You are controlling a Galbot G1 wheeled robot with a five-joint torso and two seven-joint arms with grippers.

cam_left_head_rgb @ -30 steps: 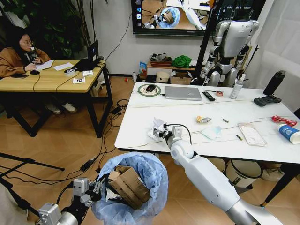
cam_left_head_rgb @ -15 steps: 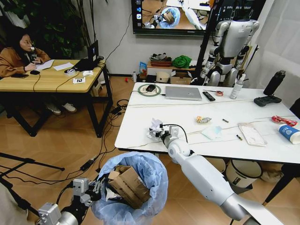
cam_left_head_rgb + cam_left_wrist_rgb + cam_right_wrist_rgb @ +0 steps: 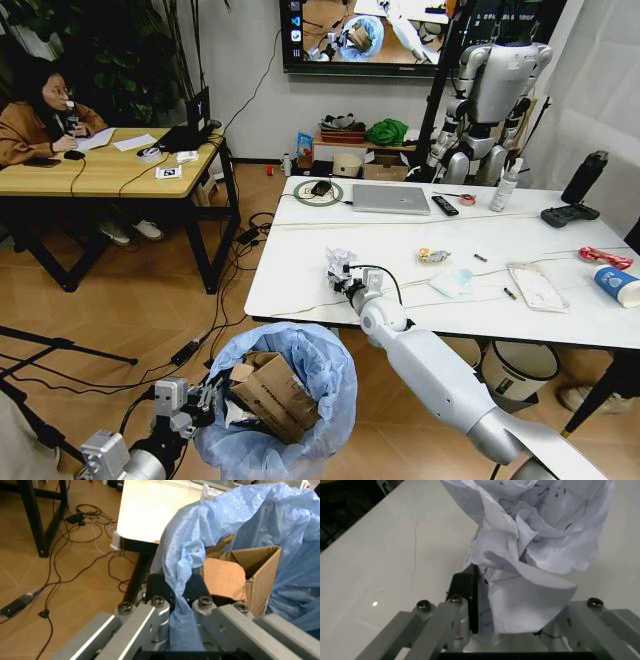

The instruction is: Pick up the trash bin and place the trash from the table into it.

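The left gripper (image 3: 174,592) is pinched shut on the blue bag at the rim of the trash bin (image 3: 285,395). It holds the bin up just below the near edge of the worktop (image 3: 290,270), so trash has only a short way to fall. A brown box (image 3: 268,393) already sits inside the bin.

The right gripper (image 3: 345,285) is over the worktop near that edge. Its fingers are closing on a crumpled white paper (image 3: 530,547), which sticks up out of them. The paper is still on the top, not yet lifted.

More trash lies farther along the worktop: a small wrapper (image 3: 434,256), a face mask (image 3: 452,283), a clear plastic bag (image 3: 538,286) and a paper cup (image 3: 618,284).
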